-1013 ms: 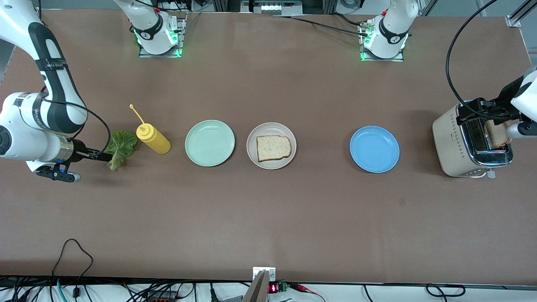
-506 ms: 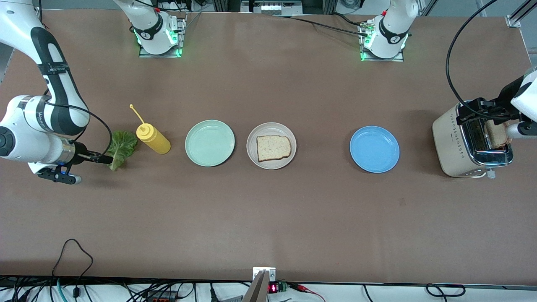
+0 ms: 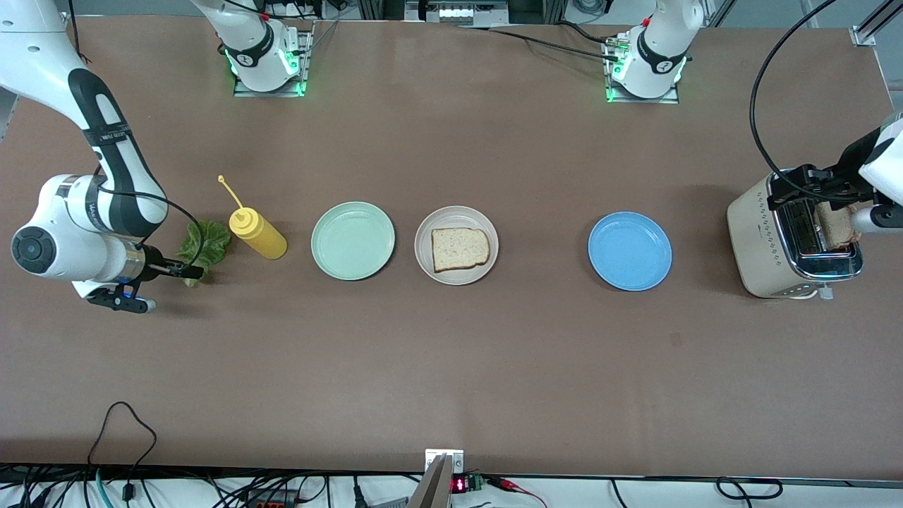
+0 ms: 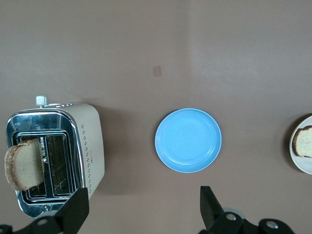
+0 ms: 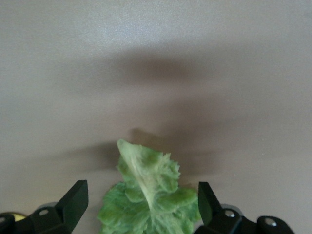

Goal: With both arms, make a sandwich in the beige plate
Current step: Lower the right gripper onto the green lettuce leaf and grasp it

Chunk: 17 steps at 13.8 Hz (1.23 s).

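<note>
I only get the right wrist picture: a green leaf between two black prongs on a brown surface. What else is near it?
Observer: The open right gripper straddles that lettuce leaf; beside the leaf, toward the left arm's end of the table, is a yellow squeeze bottle.
Operator: Any bread yet?
Observer: One bread slice lies on the beige plate.
Operator: And the other arm?
Observer: The left gripper hangs open, one finger over the toaster, where a second slice sticks up from a slot.
</note>
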Each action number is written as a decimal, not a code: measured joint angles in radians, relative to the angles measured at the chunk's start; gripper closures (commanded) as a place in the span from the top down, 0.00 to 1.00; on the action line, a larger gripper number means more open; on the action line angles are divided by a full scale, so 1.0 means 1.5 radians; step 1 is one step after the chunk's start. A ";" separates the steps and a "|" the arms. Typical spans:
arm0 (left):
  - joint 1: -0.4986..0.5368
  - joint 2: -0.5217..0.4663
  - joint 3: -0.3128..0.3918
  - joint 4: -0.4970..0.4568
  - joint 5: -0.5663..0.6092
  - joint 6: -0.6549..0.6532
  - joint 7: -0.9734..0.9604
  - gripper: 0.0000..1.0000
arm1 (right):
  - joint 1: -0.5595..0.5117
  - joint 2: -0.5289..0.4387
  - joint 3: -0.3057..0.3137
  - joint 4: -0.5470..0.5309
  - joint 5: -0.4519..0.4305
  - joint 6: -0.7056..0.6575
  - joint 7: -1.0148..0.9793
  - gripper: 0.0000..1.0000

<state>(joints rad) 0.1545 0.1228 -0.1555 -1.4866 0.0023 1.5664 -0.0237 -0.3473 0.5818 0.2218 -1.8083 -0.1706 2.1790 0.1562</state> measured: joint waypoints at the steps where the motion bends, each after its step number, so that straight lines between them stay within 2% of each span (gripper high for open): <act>1: 0.000 0.000 0.000 0.000 0.000 0.000 0.000 1.00 | -0.001 0.004 0.000 0.000 -0.002 0.004 0.000 0.98; 6: 0.000 0.000 0.000 0.000 0.000 0.000 0.000 1.00 | -0.002 0.020 -0.001 -0.005 -0.016 0.029 0.000 0.95; 9: 0.000 0.000 0.000 0.000 0.000 0.000 0.000 1.00 | -0.002 0.024 -0.001 -0.007 -0.021 0.031 -0.001 0.83; 11: 0.000 0.000 0.000 0.000 0.000 0.000 0.000 1.00 | -0.002 0.027 -0.001 -0.007 -0.022 0.031 -0.005 0.66; 15: -0.001 0.000 0.000 0.000 0.000 0.000 0.000 1.00 | -0.002 0.027 -0.001 -0.007 -0.022 0.031 -0.025 0.18; 16: -0.001 0.000 0.000 0.000 0.000 0.000 0.000 1.00 | -0.002 0.027 -0.001 -0.007 -0.022 0.031 -0.027 0.12; 17: -0.001 0.000 0.000 0.000 0.000 0.000 0.000 1.00 | -0.002 0.027 -0.001 -0.007 -0.022 0.032 -0.030 0.01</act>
<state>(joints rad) 0.1535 0.1227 -0.1560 -1.4866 0.0023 1.5664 -0.0237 -0.3498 0.6230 0.2210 -1.8189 -0.2035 2.2266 0.1120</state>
